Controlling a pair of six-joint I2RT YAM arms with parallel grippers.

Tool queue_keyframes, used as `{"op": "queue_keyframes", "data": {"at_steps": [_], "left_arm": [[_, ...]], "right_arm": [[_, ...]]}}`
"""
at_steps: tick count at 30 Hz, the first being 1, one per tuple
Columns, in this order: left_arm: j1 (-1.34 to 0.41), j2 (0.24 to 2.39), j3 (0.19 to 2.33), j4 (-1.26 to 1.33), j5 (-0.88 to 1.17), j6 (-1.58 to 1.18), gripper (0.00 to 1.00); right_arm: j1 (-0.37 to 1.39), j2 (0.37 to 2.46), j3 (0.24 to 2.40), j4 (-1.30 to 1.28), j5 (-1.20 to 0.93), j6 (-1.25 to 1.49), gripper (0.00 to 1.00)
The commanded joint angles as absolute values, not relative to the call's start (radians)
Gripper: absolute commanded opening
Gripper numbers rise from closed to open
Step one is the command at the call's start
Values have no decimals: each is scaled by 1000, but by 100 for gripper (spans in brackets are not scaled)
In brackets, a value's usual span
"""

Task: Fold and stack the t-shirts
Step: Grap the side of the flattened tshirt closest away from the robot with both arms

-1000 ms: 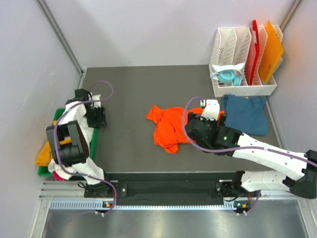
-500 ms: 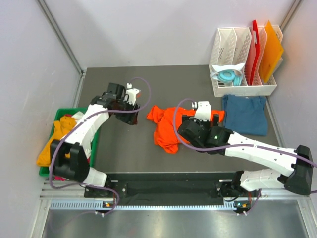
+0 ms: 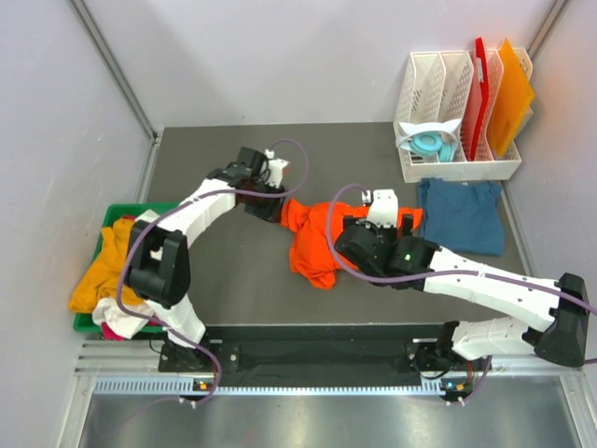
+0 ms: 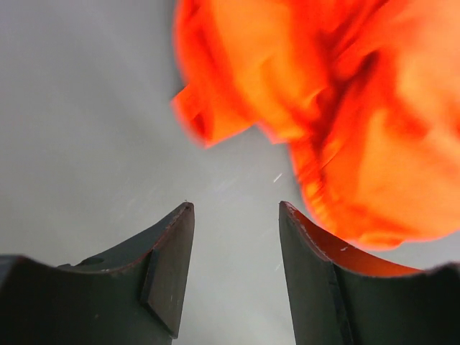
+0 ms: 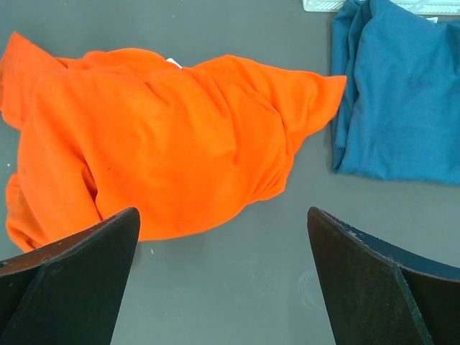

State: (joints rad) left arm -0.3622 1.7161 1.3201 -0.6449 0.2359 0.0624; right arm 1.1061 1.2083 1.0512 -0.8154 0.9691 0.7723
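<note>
A bright orange t-shirt [image 3: 315, 241] lies crumpled mid-table; it also shows in the left wrist view [image 4: 345, 108] and the right wrist view [image 5: 158, 144]. A dark teal-blue t-shirt [image 3: 460, 215] lies folded flat at the right, also seen in the right wrist view [image 5: 402, 93]. My left gripper [image 3: 270, 204] is open and empty at the orange shirt's left corner; in its wrist view [image 4: 236, 208] only bare table shows between the jaws. My right gripper [image 3: 384, 215] is open wide and empty above the orange shirt's right edge, with bare table between the jaws [image 5: 223, 215].
A green bin [image 3: 86, 326] at the left table edge holds a yellow-orange shirt [image 3: 101, 278], a white one [image 3: 118, 317] and a pink one. A white rack [image 3: 457, 170] at the back right holds a red board [image 3: 478, 103], an orange board [image 3: 511, 98] and a light blue round object [image 3: 429, 145].
My left arm has swung right from the green bin across the table to the orange shirt's left corner. My right gripper shifted slightly left over the shirt, then stayed.
</note>
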Motion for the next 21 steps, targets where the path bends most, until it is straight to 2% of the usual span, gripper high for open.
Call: {"op": "queue_keyframes", "data": {"at_steps": [1, 14, 16, 17, 19, 21], "left_arm": [[-439, 1798, 1400, -575, 218, 41, 55], [-479, 1974, 1443, -515, 169, 12, 54], [-479, 1991, 1445, -515, 150, 17, 50], [-479, 1996, 1450, -515, 143, 17, 38], [-477, 1991, 1451, -512, 138, 11, 23], [-476, 1976, 1447, -509, 134, 5, 0]], "right_arm": [[1111, 1233, 1118, -836, 996, 792, 100], [1111, 1275, 1170, -841, 988, 792, 100], [1111, 1273, 1167, -842, 989, 790, 100], [1111, 1273, 1164, -842, 989, 790, 100], [1111, 1270, 1163, -842, 994, 793, 100], [1111, 1269, 1158, -842, 994, 798, 100]]}}
